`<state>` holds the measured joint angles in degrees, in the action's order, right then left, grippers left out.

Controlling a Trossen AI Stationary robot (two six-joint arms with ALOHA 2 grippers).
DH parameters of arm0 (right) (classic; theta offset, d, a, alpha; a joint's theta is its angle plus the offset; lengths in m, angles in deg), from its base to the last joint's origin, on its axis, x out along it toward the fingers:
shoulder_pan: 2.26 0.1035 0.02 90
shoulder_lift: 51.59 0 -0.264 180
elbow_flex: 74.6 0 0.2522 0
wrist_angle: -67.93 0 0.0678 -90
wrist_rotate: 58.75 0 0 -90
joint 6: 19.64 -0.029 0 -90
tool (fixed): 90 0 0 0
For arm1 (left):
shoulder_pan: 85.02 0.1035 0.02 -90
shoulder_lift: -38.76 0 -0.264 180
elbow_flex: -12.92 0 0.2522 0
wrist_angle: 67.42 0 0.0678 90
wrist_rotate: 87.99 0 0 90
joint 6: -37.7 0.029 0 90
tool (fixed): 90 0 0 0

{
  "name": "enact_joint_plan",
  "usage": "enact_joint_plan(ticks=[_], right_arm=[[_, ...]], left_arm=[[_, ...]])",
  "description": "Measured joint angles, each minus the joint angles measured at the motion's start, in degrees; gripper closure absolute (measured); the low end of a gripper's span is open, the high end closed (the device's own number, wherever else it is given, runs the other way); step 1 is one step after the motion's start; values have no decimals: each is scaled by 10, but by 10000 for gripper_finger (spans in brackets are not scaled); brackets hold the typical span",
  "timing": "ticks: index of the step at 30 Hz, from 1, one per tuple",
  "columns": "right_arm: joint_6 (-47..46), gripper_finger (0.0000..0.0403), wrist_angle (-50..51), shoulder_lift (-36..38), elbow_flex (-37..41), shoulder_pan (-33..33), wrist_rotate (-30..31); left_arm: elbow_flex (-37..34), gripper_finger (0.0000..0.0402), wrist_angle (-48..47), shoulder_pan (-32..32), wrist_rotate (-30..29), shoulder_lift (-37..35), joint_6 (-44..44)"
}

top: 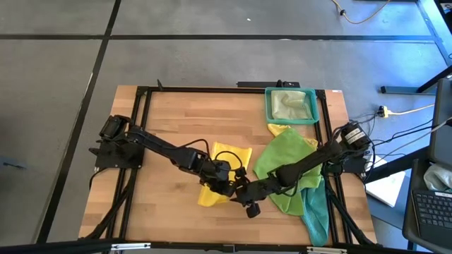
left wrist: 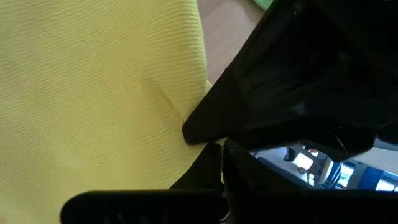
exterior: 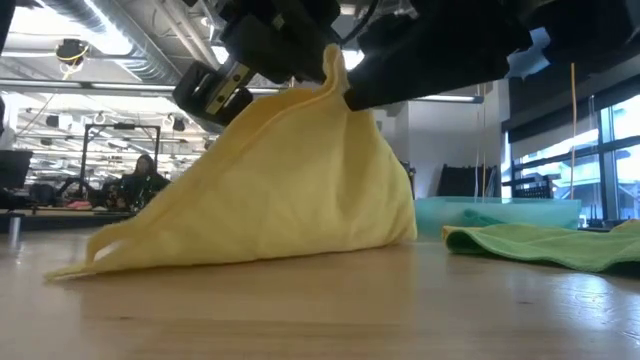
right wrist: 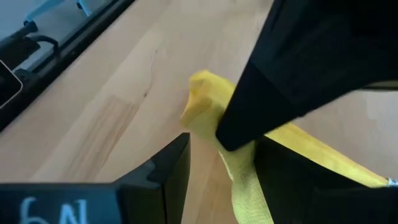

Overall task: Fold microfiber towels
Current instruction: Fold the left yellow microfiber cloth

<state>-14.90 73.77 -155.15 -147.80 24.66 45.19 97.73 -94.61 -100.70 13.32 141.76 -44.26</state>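
A yellow towel (top: 229, 152) lies at the table's middle. Its middle is drawn up into a peak (exterior: 334, 62), and its lower edges rest on the wood (exterior: 230, 255). My left gripper (top: 224, 176) is shut on that peak. My right gripper (right wrist: 221, 180) is open just beside it. Its fingers stand on either side of a yellow strip (right wrist: 245, 186) that runs down from the peak. A bright green towel (top: 286, 161) and a teal towel (top: 318, 212) lie to the right. A pale olive towel (top: 289, 106) lies in the tray. A second yellow towel (top: 279, 130) peeks out from under the green one. My left gripper holds the yellow towel by a bunched fold at its peak (right wrist: 202, 93), and a small tuft sticks out past the dark finger (right wrist: 249, 112). The fingers come from above. The towel hangs below them like a tent, its lower edges on the table.
The rigid teal tray (top: 268, 106) stands at the far right of the table. The green towel (exterior: 540, 245) lies flat close to the right of the raised yellow one. Bare wood shows on the left half of the table (top: 162, 155). The black frame rails (top: 141, 127) run along the table's sides.
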Motion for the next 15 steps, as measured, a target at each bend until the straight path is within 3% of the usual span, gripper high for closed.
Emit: enact_joint_plan(ticks=[7, 15], right_arm=[[2, 243, -5, 0, 0, -3, 14], [2, 329, -3, 0, 0, -3, 7]], left_arm=[[0, 401, 0, 0, 0, 0, 0], [0, 401, -1, 0, 1, 0, 11]])
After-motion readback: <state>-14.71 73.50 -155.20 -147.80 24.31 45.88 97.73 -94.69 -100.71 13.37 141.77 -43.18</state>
